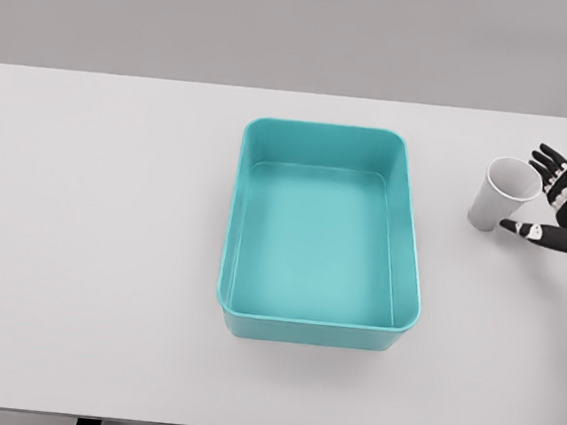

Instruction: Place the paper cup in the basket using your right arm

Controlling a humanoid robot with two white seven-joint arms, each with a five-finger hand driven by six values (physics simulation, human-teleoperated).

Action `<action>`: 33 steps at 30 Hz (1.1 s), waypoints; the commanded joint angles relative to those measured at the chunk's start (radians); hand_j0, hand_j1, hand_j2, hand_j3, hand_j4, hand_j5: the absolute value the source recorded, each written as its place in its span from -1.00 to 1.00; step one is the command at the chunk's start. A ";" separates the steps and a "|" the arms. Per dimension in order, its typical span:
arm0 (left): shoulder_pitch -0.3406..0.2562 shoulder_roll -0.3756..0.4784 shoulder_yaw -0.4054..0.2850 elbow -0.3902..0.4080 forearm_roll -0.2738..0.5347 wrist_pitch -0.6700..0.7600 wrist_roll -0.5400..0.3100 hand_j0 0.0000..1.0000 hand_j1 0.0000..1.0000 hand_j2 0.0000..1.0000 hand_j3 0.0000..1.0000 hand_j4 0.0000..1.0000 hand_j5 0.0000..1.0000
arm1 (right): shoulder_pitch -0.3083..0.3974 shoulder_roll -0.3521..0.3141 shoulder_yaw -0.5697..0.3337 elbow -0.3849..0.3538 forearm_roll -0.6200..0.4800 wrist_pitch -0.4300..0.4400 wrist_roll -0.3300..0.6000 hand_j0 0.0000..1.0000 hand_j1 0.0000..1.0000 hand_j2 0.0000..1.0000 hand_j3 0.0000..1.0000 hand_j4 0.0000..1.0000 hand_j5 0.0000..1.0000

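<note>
Robot hand [564, 204] half cut off beside cup [500, 193]

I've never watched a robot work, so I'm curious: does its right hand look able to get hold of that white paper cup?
Probably yes. The right hand is already beside the white paper cup, fingers spread around its side, and nothing lies between them. The teal plastic basket sits well to the left, out of the way.
</note>
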 commanded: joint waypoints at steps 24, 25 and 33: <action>0.000 0.000 0.000 0.000 0.000 0.000 0.000 1.00 1.00 1.00 1.00 1.00 1.00 | -0.032 0.060 0.005 0.099 0.005 0.000 0.000 1.00 1.00 1.00 1.00 1.00 1.00; 0.000 0.000 0.000 0.000 0.000 0.000 0.000 1.00 1.00 1.00 1.00 1.00 1.00 | -0.032 0.061 0.007 0.099 0.005 0.000 0.000 1.00 1.00 1.00 1.00 1.00 1.00; 0.000 0.000 0.000 0.000 0.000 0.000 0.000 1.00 1.00 1.00 1.00 1.00 1.00 | -0.058 0.086 0.007 0.126 0.010 0.000 0.000 1.00 1.00 1.00 1.00 1.00 1.00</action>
